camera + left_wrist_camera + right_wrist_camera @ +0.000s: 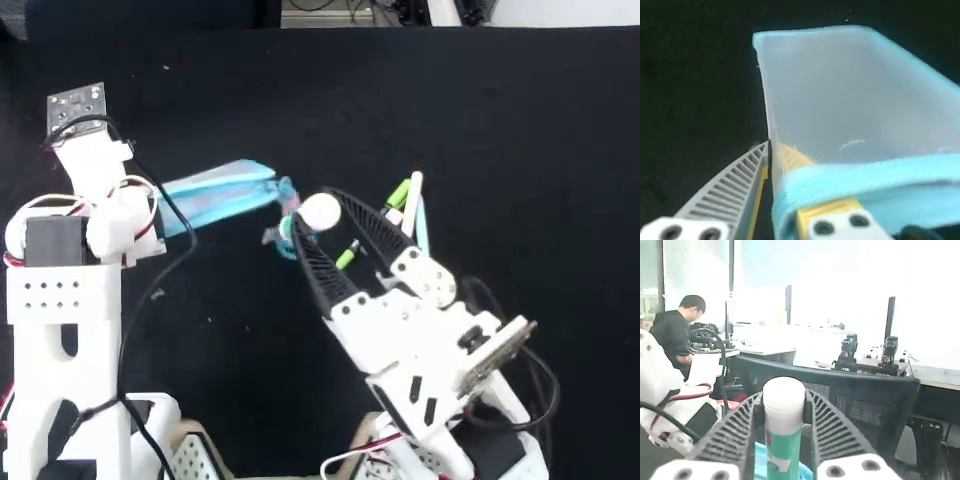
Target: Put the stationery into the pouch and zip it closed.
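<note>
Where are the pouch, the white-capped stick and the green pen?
pouch (855,100): left wrist view, mesh side.
white-capped stick (783,397): right wrist view, white cap.
green pen (399,192): high view, green barrel.

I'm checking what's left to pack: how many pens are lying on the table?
3: a green pen, a white pen and a pale blue pen, bunched together beside the right arm. The arm covers part of them, so more may be hidden.

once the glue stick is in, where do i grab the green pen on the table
Likely mid-barrel on the green pen, straight down from above, fingers across its width: it lies flat and slanted on the table. The white pen lies close beside it, leaving little finger room.
</note>
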You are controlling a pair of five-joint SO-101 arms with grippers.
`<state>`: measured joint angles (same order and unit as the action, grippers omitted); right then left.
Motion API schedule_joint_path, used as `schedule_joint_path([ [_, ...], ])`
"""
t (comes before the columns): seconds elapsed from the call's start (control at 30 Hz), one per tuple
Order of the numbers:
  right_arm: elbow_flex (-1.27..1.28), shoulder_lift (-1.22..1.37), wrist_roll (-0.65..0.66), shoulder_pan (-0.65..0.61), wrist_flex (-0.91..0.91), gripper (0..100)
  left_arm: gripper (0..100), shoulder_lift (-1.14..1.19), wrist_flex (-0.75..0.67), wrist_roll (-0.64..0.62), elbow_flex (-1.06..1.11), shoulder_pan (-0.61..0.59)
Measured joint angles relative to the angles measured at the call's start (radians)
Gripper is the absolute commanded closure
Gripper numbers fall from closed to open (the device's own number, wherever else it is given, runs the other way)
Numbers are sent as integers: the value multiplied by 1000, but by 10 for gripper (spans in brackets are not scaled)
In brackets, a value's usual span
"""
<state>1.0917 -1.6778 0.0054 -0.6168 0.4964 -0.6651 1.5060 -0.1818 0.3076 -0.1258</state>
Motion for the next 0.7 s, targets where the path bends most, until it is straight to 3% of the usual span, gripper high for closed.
schedule_joint_path([
  [0.27, 49, 40, 2, -196, -135, 987, 968, -149, -28, -5, 40, 5],
  [0.53, 183, 181, 112, -210, -446, 988, 968, -167, -80, -8, 135, 41],
  [0.7, 196, 247, 117, -210, -485, 988, 968, -133, -84, -8, 135, 51],
])
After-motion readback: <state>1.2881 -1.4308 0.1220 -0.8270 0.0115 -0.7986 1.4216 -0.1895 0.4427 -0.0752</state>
